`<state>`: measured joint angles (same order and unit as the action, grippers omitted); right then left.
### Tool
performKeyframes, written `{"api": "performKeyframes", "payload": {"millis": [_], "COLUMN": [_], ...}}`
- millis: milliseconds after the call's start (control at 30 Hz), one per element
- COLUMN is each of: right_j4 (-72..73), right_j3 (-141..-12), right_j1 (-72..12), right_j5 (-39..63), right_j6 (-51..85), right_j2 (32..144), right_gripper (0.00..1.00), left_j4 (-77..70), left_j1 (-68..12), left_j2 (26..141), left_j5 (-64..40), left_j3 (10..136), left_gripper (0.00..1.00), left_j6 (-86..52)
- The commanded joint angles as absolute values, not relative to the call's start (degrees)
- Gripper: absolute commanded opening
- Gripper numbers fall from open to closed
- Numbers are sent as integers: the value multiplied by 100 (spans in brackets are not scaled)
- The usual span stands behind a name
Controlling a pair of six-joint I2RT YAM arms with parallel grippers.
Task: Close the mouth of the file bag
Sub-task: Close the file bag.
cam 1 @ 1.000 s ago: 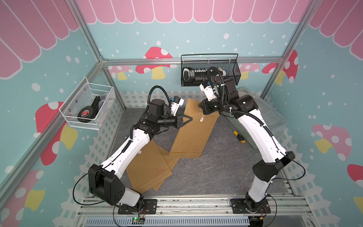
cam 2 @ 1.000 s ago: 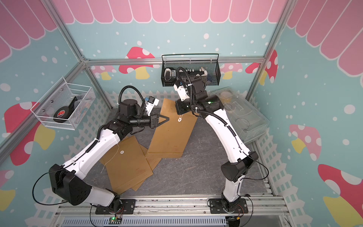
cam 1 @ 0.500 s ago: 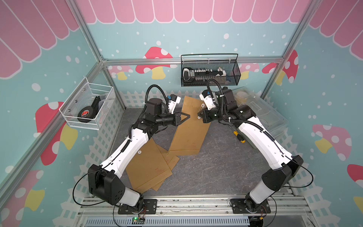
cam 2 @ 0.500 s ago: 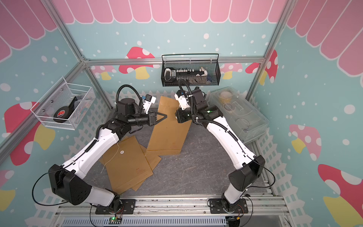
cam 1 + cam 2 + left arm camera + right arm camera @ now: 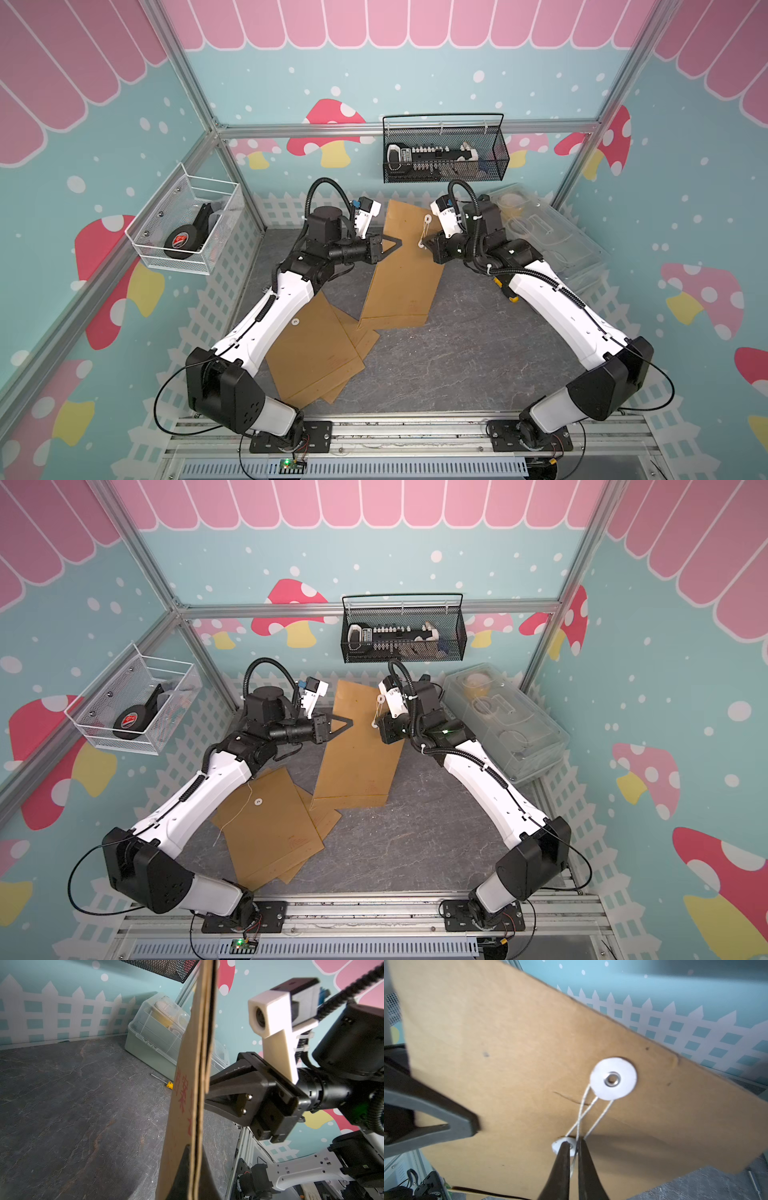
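Both top views: spare envelopes (image 5: 311, 357) lie front-left on the worktop (image 5: 457, 353), with bare grey room between my arms. My left hand (image 5: 397, 243) is pinched tight on the left edge of the file bag (image 5: 405, 270), which is held up tilted, lower end clear above the worktop. Red characters (image 5: 182, 1093) on its face are too blurred to read. My right hand (image 5: 576, 1142), nearly closed, nips the string (image 5: 591, 1109) beside the lower disc (image 5: 560, 1146). Clear box (image 5: 552, 241) sits close behind my right arm.

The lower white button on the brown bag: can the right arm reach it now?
Probably yes. The right gripper sits right at the lower button, pinching the string, and nothing stands between them. The left gripper holds the file bag by its edge.
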<state>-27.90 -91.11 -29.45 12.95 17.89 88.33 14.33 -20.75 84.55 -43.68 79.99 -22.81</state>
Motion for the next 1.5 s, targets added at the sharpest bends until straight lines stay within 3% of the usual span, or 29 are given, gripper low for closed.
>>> {"api": "performKeyframes", "payload": {"millis": [0,133,767,1467], "right_j4": [-2379,-2308,-2464,-3911], "right_j3": [-8999,-8913,-8793,-10509], "right_j1": [-2861,-2791,-2426,-2149], "right_j5": [1384,1458,1469,1106], "right_j6": [1969,2021,2210,1998], "right_j2": [8710,8736,8822,9374], "right_gripper": [7,0,0,0], "left_j4": [1266,1272,1331,1486], "left_j1": [-2065,-2057,-2039,-2176], "left_j2": [8315,8302,8265,8262], "left_j5": [-4447,-4439,-4500,-4656], "left_j3": [8156,8173,8232,8192], "left_gripper": [0,0,0,0], "left_j6": [-2338,-2338,-2314,-2105]}}
